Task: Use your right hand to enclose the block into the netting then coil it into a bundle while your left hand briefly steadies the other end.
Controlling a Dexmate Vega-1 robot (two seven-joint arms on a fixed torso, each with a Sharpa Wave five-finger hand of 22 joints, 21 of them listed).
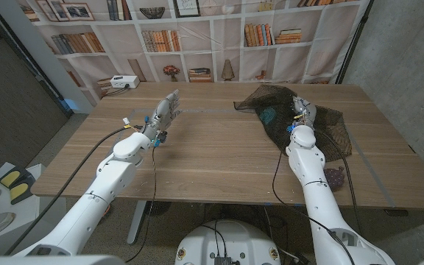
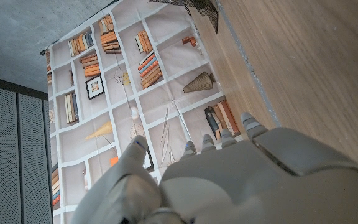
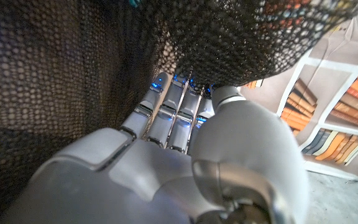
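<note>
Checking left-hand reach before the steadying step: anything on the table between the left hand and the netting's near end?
Nothing visible. In the head view, only bare wood lies between the left hand and the near corner of the netting. The right hand is already at the netting, its fingers against the mesh, with the teal block beside it.

Black netting (image 1: 300,118) heaped on table's right side — teal block (image 1: 269,115) inside.
</note>
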